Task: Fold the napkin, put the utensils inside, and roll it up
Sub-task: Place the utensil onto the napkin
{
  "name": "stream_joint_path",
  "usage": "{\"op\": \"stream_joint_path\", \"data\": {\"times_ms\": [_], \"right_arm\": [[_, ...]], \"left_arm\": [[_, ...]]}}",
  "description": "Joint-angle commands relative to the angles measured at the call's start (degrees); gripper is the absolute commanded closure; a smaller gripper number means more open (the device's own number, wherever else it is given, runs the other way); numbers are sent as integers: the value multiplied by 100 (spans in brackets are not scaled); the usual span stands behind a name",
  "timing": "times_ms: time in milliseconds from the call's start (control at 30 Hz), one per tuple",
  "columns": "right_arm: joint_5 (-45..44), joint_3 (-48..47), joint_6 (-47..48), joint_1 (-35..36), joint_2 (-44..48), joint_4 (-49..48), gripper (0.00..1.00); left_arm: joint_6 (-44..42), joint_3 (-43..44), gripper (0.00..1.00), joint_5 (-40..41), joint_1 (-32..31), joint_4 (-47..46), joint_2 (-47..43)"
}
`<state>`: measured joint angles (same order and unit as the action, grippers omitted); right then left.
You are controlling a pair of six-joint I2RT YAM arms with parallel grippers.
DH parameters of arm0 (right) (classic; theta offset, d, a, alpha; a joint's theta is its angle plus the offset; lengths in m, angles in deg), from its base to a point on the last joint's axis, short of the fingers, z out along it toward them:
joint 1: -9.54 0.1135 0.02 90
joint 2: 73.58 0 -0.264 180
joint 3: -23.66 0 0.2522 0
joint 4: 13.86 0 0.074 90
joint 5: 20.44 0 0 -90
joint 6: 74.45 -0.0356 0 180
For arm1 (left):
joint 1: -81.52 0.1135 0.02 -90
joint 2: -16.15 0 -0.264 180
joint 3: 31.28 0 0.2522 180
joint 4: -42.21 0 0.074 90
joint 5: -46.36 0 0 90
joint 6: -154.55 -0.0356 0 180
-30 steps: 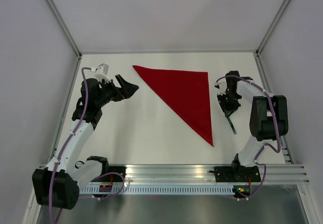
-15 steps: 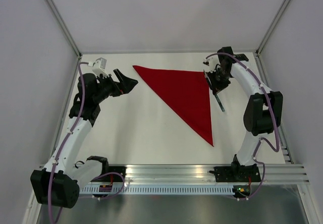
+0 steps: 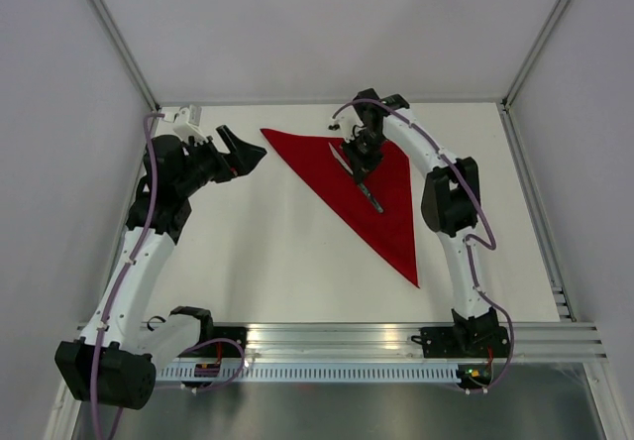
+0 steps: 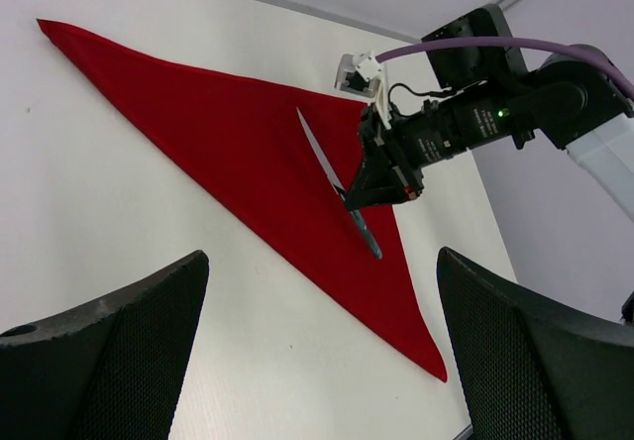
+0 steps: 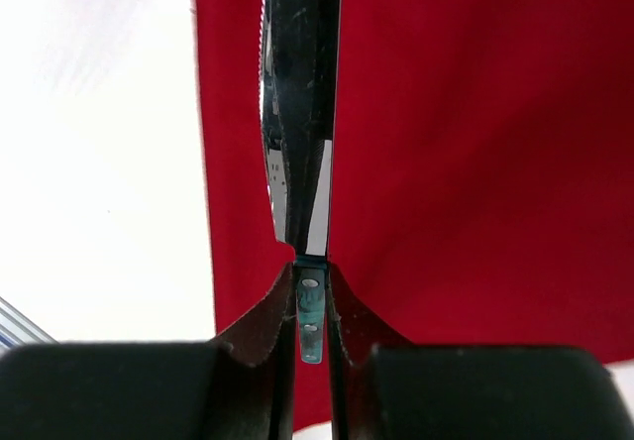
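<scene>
Knife (image 3: 372, 200) is over the folded napkin (image 3: 394, 224) now, swung in from beyond its right edge a second ago. Right gripper (image 3: 359, 160) is clamped on it mid-length. Left gripper (image 3: 246, 159) gapes wide beside the napkin's far-left corner. I judge set-down comes next.

The knife (image 3: 371, 200) is held over the far right part of the napkin (image 3: 391, 212), which is laid on the table (image 3: 277, 262).

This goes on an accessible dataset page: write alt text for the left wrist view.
The right gripper holds a small table knife, silver blade and slim teal-green handle, over a bright red cloth napkin folded into a triangle on the white table. Black fingers of the open left gripper frame the bottom corners.
</scene>
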<state>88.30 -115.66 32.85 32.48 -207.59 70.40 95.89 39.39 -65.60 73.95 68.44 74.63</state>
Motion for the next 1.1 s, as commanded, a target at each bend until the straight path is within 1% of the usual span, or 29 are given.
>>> {"op": "stream_joint_path", "data": {"times_ms": [0, 133, 267, 467, 1067], "right_arm": [[-38, -592, -288, 280, -300, 386, 100], [-28, -1005, -341, 483, -642, 324, 100], [42, -1216, -412, 571, -871, 315, 100], [112, -1234, -622, 624, -986, 105, 100], [218, -1410, -974, 721, -1126, -115, 100]], "left_arm": [[101, 286, 1, 235, 10, 273, -91], [84, 304, 1, 314, 1, 361, -117], [75, 304, 1, 358, 1, 388, -100], [75, 304, 1, 376, 1, 397, -82], [48, 269, 1, 350, -7, 362, 32]]}}
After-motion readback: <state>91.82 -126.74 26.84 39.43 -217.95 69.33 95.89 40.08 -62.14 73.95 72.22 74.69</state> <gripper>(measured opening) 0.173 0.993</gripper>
